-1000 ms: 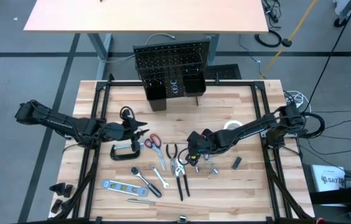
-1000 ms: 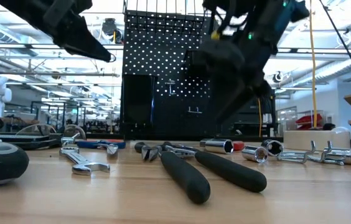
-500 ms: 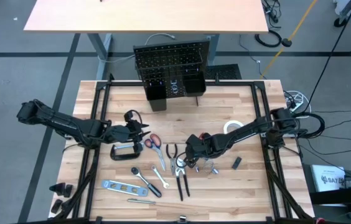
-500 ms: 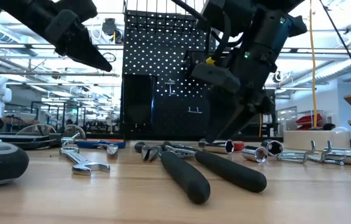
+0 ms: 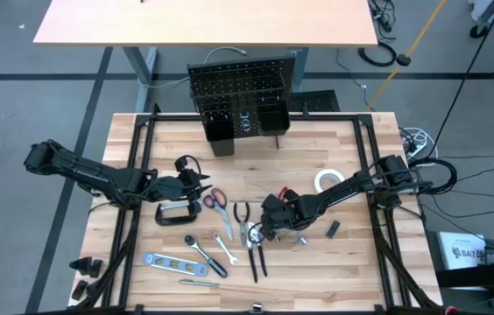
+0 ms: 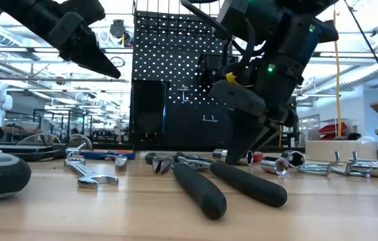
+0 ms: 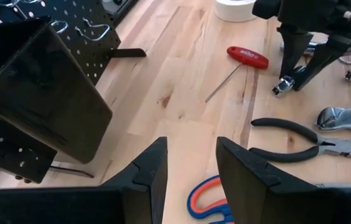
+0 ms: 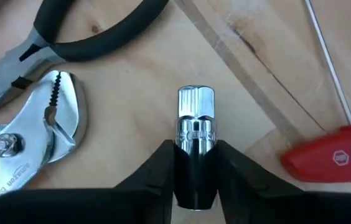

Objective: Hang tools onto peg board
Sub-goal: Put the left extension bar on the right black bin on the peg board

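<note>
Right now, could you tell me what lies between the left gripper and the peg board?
In the high view, only bare tabletop lies between the left gripper and the peg board; the left wrist view agrees.

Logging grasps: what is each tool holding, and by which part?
Right tool grips a chrome socket by its dark lower end; left tool holds nothing.

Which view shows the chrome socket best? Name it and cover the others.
The right wrist view: the chrome socket fills the middle, clasped between the right pincer. The left wrist view shows it small at that pincer's tip; low view barely glimpses it; high view hides it under the arm.
</note>
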Available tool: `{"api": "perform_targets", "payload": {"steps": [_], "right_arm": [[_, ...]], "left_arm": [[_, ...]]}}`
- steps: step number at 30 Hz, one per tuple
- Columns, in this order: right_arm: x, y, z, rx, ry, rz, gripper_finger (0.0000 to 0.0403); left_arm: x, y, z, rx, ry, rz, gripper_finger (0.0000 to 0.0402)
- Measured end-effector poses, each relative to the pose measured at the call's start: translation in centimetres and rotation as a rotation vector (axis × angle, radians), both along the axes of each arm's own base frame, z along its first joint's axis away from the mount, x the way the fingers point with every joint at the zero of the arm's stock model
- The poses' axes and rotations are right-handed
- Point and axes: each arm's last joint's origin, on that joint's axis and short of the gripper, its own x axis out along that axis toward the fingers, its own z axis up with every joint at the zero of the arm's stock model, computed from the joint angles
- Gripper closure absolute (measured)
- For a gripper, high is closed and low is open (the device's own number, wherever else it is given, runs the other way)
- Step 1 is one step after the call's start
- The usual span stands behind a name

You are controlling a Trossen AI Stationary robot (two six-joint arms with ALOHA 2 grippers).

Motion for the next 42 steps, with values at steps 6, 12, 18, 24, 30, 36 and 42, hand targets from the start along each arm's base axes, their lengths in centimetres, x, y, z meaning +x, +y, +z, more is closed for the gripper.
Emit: {"api": "perform_targets", "payload": {"steps": [6, 12, 18, 24, 30, 36, 42], "right_arm": [[-0.2, 0.3, 1.1, -0.004, -0.028, 0.027, 0.0325], [-0.6, 0.5, 3.5, -0.054, -0.102, 0.057, 0.0325], [-1.8, 0.0, 8.2, -0.112, -0.231, 0.078, 0.0325], [-3.6, -0.7, 12.7, -0.168, -0.351, 0.103, 0.0325], [-5.8, -2.6, 16.8, -0.232, -0.457, 0.090, 0.0325], [-7.8, -6.0, 19.8, -0.287, -0.529, 0.028, 0.0325], [-8.7, -9.6, 20.9, -0.346, -0.534, -0.068, 0.0325]], "left_arm": [[0.0, 0.0, 0.0, 0.001, 0.004, 0.000, 0.0270], [0.0, 0.0, 0.0, 0.022, 0.012, -0.013, 0.0270], [0.4, 0.0, 0.9, 0.060, -0.073, -0.046, 0.0270], [0.8, -0.2, 1.8, 0.117, -0.141, -0.113, 0.0270], [1.4, -0.2, 4.0, 0.200, -0.220, -0.146, 0.0270], [1.9, 0.1, 6.4, 0.301, -0.315, -0.151, 0.0270], [2.1, 0.7, 7.6, 0.367, -0.327, -0.138, 0.0270]]}}
